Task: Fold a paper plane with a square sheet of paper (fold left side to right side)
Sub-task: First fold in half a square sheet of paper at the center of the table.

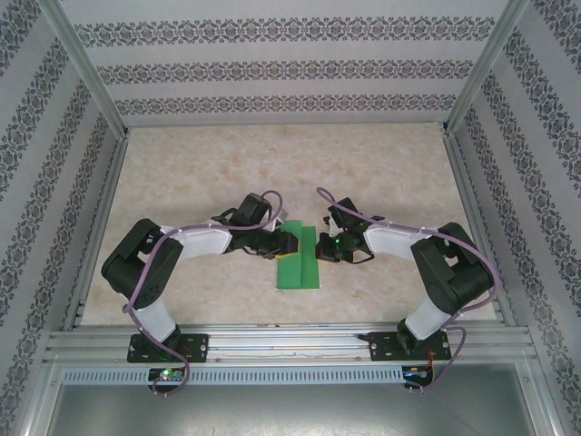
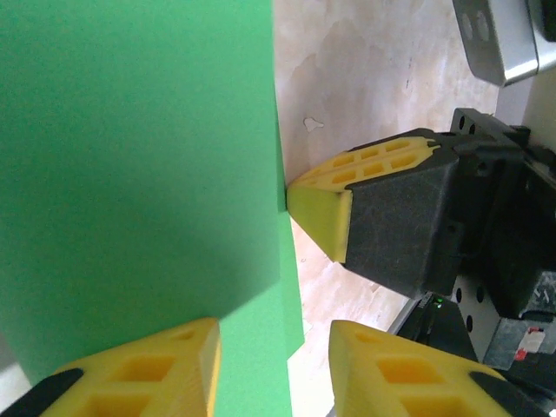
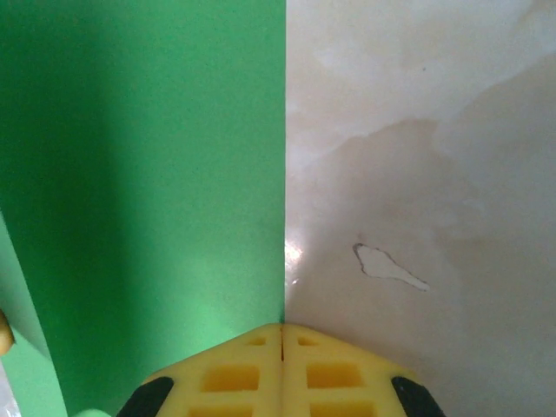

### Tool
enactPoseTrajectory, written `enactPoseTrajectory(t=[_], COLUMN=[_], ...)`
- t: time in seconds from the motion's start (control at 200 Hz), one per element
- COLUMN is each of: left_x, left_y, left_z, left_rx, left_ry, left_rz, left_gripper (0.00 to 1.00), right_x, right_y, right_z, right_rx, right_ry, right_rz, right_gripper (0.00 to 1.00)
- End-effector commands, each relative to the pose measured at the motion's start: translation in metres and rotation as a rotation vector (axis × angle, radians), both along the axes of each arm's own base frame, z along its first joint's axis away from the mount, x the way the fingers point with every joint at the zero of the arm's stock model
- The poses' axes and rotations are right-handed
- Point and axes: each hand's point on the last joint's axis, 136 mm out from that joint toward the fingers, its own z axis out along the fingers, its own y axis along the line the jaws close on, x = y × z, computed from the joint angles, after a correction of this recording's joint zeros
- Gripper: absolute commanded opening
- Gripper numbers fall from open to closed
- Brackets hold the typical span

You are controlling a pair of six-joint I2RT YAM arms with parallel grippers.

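So the green sheet of paper (image 1: pixel 300 271) is folded into a narrow strip, lying on the table (image 1: pixel 390 182) in the middle, toward the near side, between both arms. Right hand (image 1: pixel 323 247) is clenched, tips together, touching the strip's right edge. Left hand (image 1: pixel 287 243) is at the left side, released, fingers apart with some paper between them.

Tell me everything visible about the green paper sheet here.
The square sheet of paper is thin, matte, bright green, folded into a narrow two-layer rectangle lying on the table between the arms. Its top layer looks slightly lifted. The shut right gripper touches its right edge with its tip; the open left gripper reaches over it from the left.
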Motion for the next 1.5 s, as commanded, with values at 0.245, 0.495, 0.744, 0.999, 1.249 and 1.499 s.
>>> enactPoseTrajectory(t=[0.245, 0.495, 0.744, 0.999, 1.249, 1.499], left_x=[0.007, 0.006, 0.004, 0.001, 0.0, -0.001], left_y=[-0.018, -0.023, -0.026, -0.028, -0.03, -0.029], left_z=[-0.001, 0.0, -0.001, 0.001, 0.001, 0.001], left_rx=[0.011, 0.033, 0.043, 0.045, 0.045, 0.048], left_ry=[-0.033, -0.04, -0.041, -0.043, -0.042, -0.045], left_rz=[-0.018, -0.041, -0.055, -0.067, -0.072, -0.074], left_gripper=[0.17, 0.09, 0.05, 0.04, 0.03, 0.02], right_x=[-0.004, 0.001, 0.011, 0.01, 0.009, 0.008], right_y=[0.004, 0.0, -0.019, -0.008, 0.005, 0.017], right_z=[-0.006, 0.004, 0.031, 0.075, 0.076, 0.062], right_rx=[0.039, 0.074, 0.125, 0.386, 0.479, 0.491], right_ry=[0.003, -0.023, -0.104, -0.192, -0.173, -0.134], right_rz=[-0.006, -0.024, -0.069, -0.011, 0.029, 0.051], right_gripper=[0.0, 0.02, 0.16, 0.41, 0.43, 0.43])
